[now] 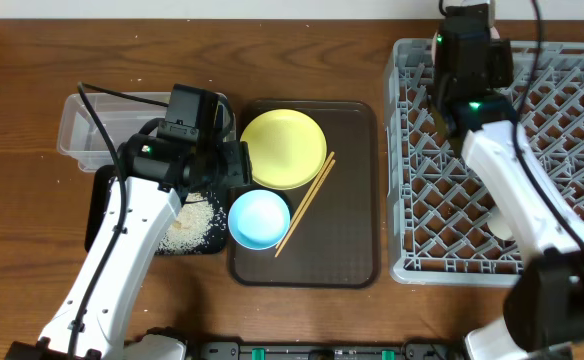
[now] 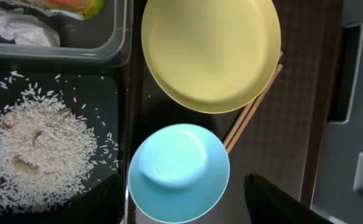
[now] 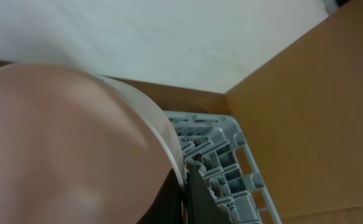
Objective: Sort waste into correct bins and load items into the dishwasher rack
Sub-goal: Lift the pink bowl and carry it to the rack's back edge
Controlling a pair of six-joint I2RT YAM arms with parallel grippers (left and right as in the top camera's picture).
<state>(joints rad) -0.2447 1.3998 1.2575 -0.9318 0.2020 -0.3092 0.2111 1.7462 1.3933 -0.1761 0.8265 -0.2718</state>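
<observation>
1. Left arm: you will see it reach from the near edge of the worktop (image 1: 22, 60) toward the middle, wrist pitched down at a slant. The left end effector (image 2: 183, 180) is partly open, one finger on each side of the light blue bowl (image 1: 259, 218), and grips nothing.
2. The bowl sits upright, mouth up, at the near-left corner of the brown serving tray (image 1: 357, 200), with the yellow plate (image 1: 282, 148) just beyond it.
3. The chopsticks (image 1: 307, 200) lie on the tray with their long axis diagonal, from near-left to far-right, and touch the plate's rim.
4. Rice (image 2: 38, 149) lies in the black tray (image 2: 107, 87). The wrapper (image 2: 69, 5) is in the clear tub (image 1: 72, 125).
5. Right arm: it stretches toward the far edge over the dishwasher rack (image 1: 572, 60). The right end effector (image 3: 184, 186) pinches the rim of the pink bowl (image 3: 63, 143), which is tilted on edge.
</observation>
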